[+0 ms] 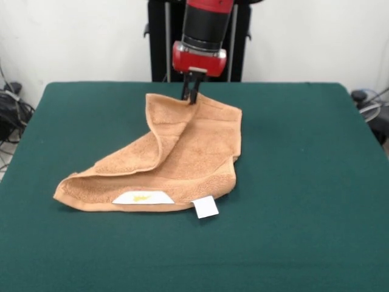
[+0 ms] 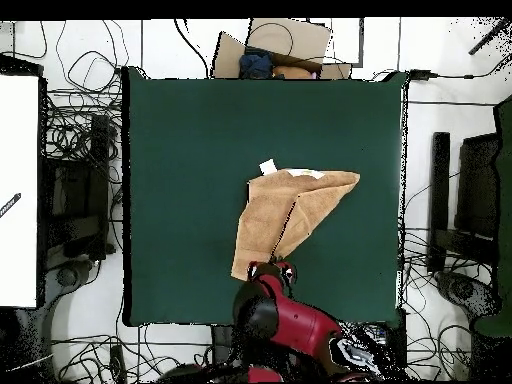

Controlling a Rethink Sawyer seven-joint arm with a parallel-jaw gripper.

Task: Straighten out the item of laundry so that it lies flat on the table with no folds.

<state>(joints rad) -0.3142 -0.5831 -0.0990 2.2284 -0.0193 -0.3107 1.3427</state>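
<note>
The orange-tan towel (image 1: 182, 155) lies folded over itself in the middle of the dark green table (image 1: 304, 182). Its left part is doubled over into a raised fold. A white tag with a yellow mark (image 1: 143, 198) and a plain white tag (image 1: 205, 207) sit at its near edge. My gripper (image 1: 190, 92) hangs slightly tilted at the towel's far edge, fingers close together on the cloth, which rises to them. In the overhead view the towel (image 2: 290, 215) lies mid-table (image 2: 180, 150), with the gripper (image 2: 271, 271) at its lower end.
The robot's black pedestal (image 1: 164, 42) stands behind the table's far edge. Cables (image 1: 12, 109) lie on the floor at the left. In the overhead view a cardboard box (image 2: 280, 45) sits past the top edge and cables (image 2: 80, 130) run along both sides.
</note>
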